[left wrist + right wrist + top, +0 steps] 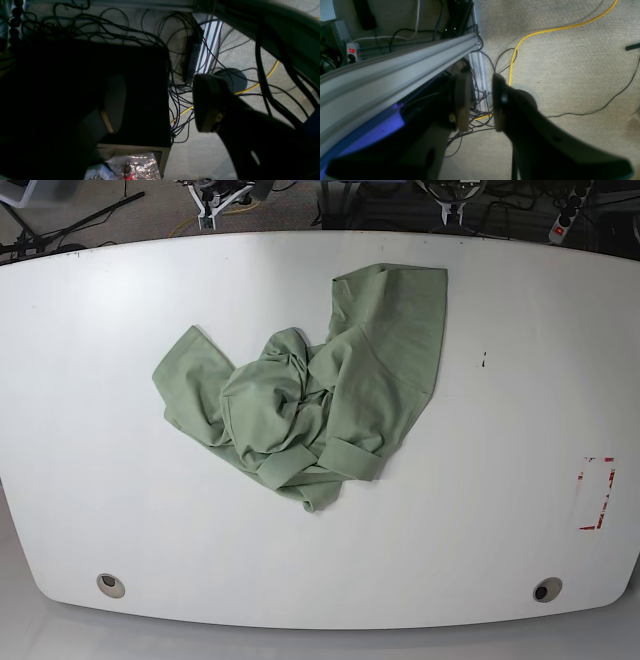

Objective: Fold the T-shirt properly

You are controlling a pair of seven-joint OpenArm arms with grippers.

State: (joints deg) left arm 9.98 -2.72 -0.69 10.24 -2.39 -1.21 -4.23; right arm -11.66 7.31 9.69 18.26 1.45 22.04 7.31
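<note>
Base view is showing the T-shirt (pixel 310 395) lying crumpled near the middle of the white table (pixel 520 510). Over floor cables, the left gripper (pixel 157 105) is gaping wide, gripping nothing; the right gripper (pixel 481 105) is standing narrowly parted, empty too.

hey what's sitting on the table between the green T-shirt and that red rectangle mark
Just a small dark speck near the T-shirt; the rest of the table toward the red mark is bare, per the base view.
</note>
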